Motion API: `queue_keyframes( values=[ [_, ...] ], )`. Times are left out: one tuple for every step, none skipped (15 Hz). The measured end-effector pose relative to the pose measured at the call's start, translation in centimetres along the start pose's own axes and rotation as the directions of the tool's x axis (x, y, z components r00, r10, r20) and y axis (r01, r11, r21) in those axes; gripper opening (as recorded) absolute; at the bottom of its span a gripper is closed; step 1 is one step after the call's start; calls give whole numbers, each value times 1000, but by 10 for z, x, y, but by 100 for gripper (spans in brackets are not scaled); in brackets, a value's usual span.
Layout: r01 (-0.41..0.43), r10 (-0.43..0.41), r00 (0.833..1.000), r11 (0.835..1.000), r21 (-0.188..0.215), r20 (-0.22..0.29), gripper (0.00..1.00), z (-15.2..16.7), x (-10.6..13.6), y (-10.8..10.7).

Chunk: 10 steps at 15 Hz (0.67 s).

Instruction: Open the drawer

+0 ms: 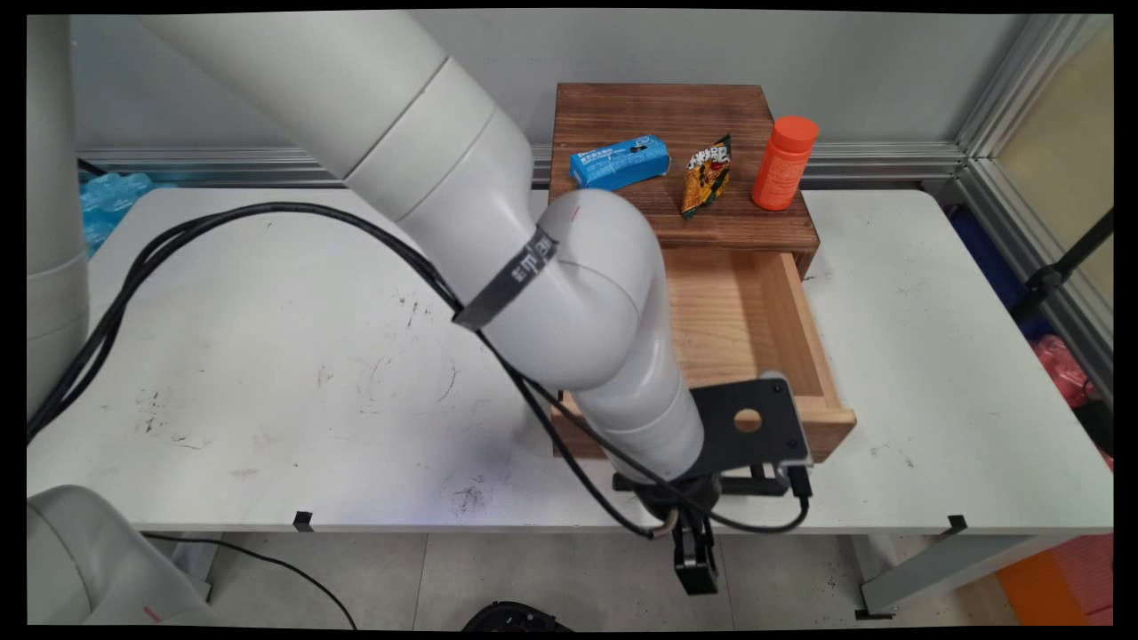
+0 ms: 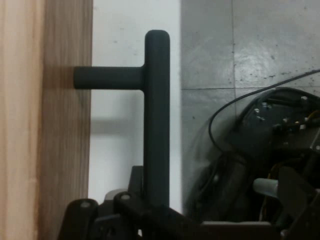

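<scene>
The black two-finger gripper (image 1: 695,569) hung past the near edge of the white counter (image 1: 267,356), low in front of the pulled-out drawer. Its jaws pointed down toward the grey tiled floor (image 1: 533,578) in the main view.

In the hand view the black bar handle (image 2: 156,120) of the drawer ran lengthwise up from the gripper's linkage, and the linkage closed round its lower end. One black post (image 2: 107,78) joined the bar to the brown wooden drawer front (image 2: 65,125). The jaws looked narrow, drawn in about the handle, though the fingertips themselves were hidden. Whether they pressed the bar I could not tell for certain.

The light wooden drawer (image 1: 756,329) stood well open, its pale inside floor bare where visible; the arm covered its left part. A black mounting plate (image 1: 747,427) with a round hole sat over the drawer's near rim.

Behind it the dark brown wooden cabinet (image 1: 658,116) stood against the wall. On its top lay a blue rectangular packet (image 1: 620,163) at the left. A yellow and green snack pouch (image 1: 707,176) stood tilted in the middle. An orange plastic bottle (image 1: 785,163) with an orange cap stood upright at the right corner. All three stood apart from one another.
</scene>
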State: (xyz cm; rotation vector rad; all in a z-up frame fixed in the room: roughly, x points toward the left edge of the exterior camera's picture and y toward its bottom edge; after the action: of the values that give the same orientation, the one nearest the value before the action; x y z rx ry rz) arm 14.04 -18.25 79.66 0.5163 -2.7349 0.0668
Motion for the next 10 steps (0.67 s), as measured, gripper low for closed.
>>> queue_keyframes(
  values=[
    [0,0,1000,1000,-1,1,100,0,0,3],
    [0,0,1000,1000,-2,2,100,-1,-1,7],
    [1,-1,1000,1000,-4,3,100,-1,-1,9],
    [3,-3,1000,1000,-6,5,100,-1,-2,13],
    [3,-3,1000,1000,-8,6,100,-2,-2,16],
    [5,-5,1000,1000,-10,7,100,-2,-2,20],
    [5,-5,1000,1000,-11,7,100,-2,-3,22],
    [6,-6,1000,1000,-14,7,100,-3,-3,25],
    [6,-6,1000,1000,-15,7,100,-3,-3,27],
    [5,-5,1000,1000,-17,7,100,-3,-3,30]
  ],
)
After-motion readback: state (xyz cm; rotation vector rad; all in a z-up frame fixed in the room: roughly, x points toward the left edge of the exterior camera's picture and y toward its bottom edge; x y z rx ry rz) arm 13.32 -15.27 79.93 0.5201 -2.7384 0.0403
